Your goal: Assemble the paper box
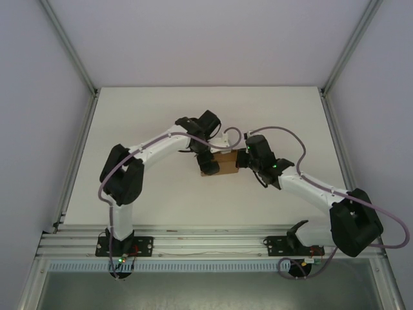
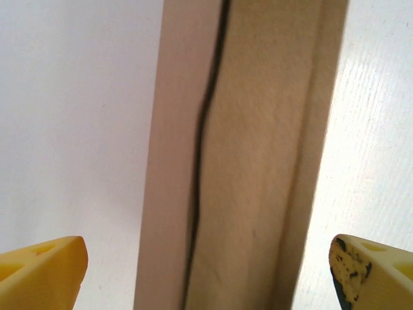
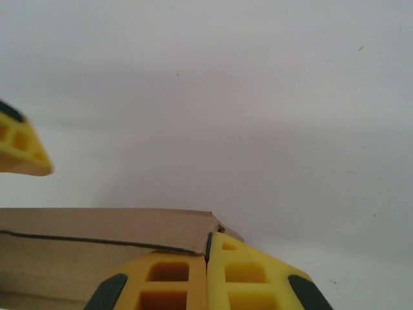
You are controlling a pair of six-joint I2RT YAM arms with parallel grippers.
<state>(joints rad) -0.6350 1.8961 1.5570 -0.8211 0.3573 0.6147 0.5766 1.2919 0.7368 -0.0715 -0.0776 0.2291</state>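
Yellow ribbed right gripper (image 3: pixel 206 284) clenched at matte brown paper box (image 3: pixel 97 242) corner; left gripper (image 2: pixel 206 271) released, straddling box.

Left end effector (image 2: pixel 206 274) wide, right end effector (image 3: pixel 207 278) apparently closed.

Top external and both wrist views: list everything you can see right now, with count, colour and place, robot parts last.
Brown cardboard paper box: one, brown, mid-table between the two grippers; a dark seam runs along it.
White table: one, white, under everything.
Aluminium frame rail: one, silver, near table edge, carrying both arm bases.
Left gripper: one, yellow fingers, open, straddling the box.
Right gripper: one, yellow fingers, shut, pressed together at the box's corner.
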